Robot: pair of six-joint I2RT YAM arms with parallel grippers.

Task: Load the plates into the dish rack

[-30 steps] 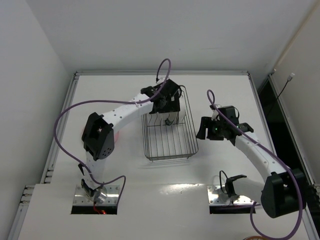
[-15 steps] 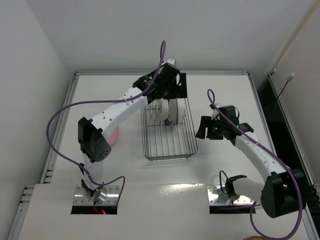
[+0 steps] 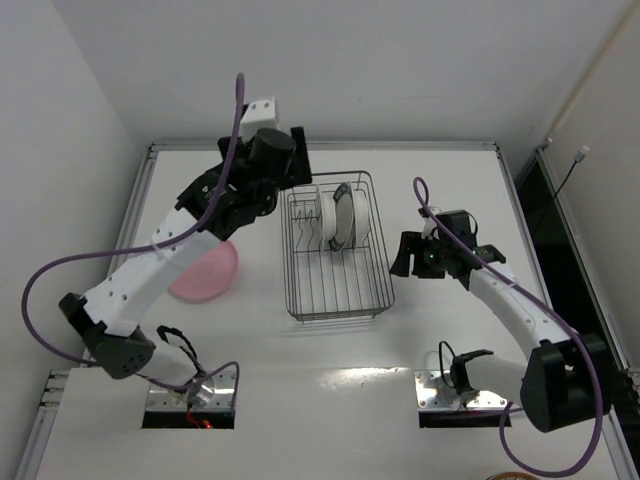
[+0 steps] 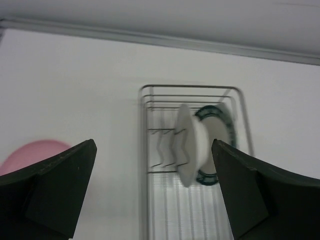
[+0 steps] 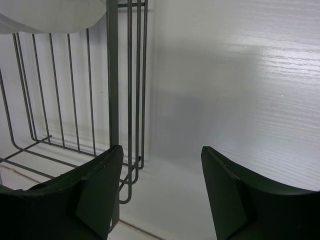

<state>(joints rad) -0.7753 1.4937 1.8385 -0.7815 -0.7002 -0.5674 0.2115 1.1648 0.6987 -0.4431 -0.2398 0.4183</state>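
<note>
Jaws: left gripper point(image 4: 154, 150), right gripper point(image 5: 161, 150) were spread — empty.
Dish rack point(image 3: 340, 318): centre frame, held white plate point(image 3: 327, 222), patterned plate point(image 3: 346, 217) upright.
Pink plate point(image 3: 205, 272): lay left of rack.

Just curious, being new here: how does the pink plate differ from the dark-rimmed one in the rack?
The pink plate is plain; the dark-rimmed plate is white with a dark patterned rim. The pink plate lies flat on the table; the dark-rimmed plate stands on edge in the dish rack. Both are round.
</note>
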